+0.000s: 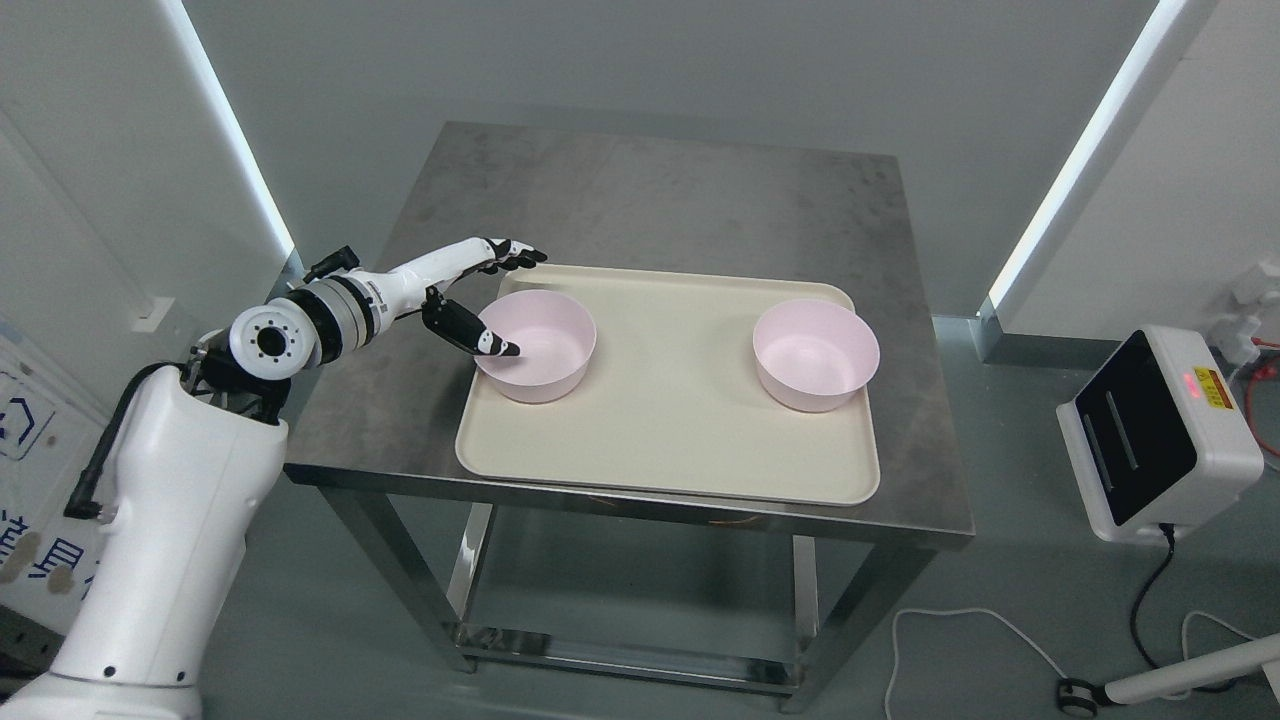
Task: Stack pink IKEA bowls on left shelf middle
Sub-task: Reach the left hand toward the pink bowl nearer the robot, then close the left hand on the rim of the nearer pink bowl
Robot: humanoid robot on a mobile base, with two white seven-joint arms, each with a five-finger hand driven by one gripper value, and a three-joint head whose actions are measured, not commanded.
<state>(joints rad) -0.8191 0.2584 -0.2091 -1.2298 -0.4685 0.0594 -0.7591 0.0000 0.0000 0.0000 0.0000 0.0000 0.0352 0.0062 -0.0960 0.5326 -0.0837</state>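
At the far left a glossy white arm shell rises from the lower corner, a black cable running along it, and ends in a ringed metal wrist joint. From it the left hand (478, 290) reaches over the left rim of the tray, its white fingers (512, 256) with black tips stretched out nearly flat and spread, while the dark thumb (470, 331) angles down over the near rim of the left pink bowl (541, 345); the hand is wide open and grips nothing. That bowl is round, smooth and matte, pale pink, standing upright on the left part of a cream tray (670, 440), a rounded rectangle with a low raised lip. The right pink bowl (815, 353), of the same shape and finish, stands upright on the tray's right part, well apart from the first. The tray lies on a brushed steel table (650, 190) with a smudged, dull top and shiny square legs. On the floor at the right stands a white box-shaped device (1160, 435) with a black glossy panel and a small yellow label whose print is too small to read.
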